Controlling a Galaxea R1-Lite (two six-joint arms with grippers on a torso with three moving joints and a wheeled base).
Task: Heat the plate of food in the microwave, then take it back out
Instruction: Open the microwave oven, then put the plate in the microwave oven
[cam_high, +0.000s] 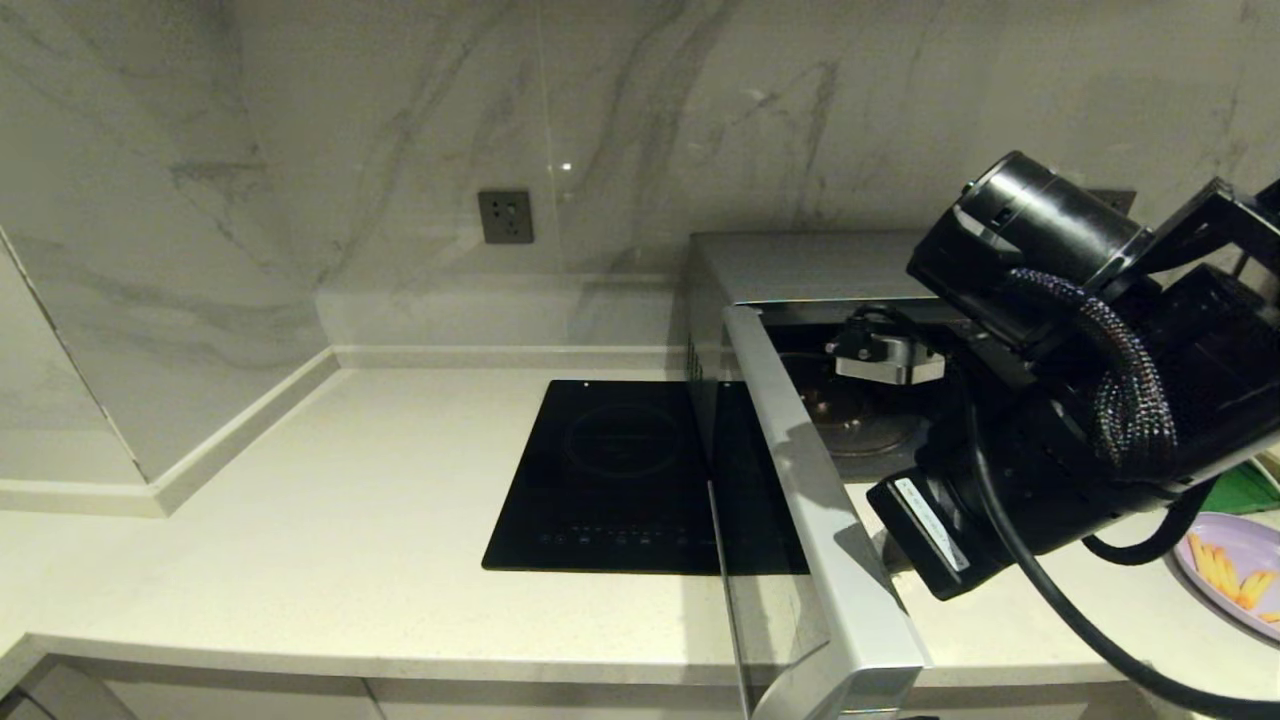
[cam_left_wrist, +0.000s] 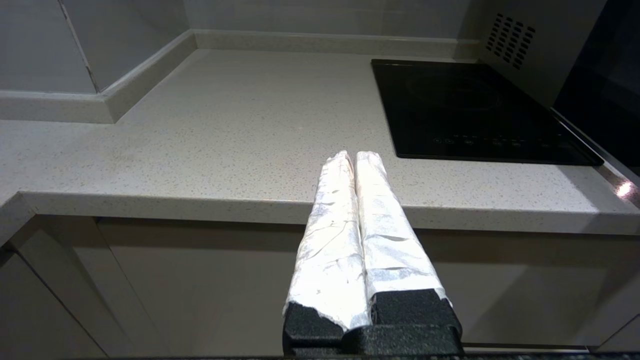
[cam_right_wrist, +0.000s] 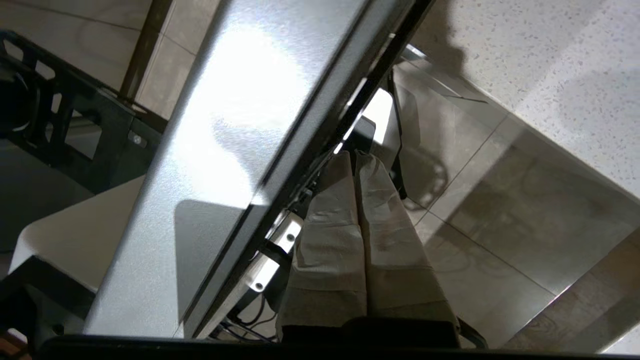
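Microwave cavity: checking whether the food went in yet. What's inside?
Inside the microwave, only a bare turntable shows; the right arm hides the rest. The plate of food sits outside.
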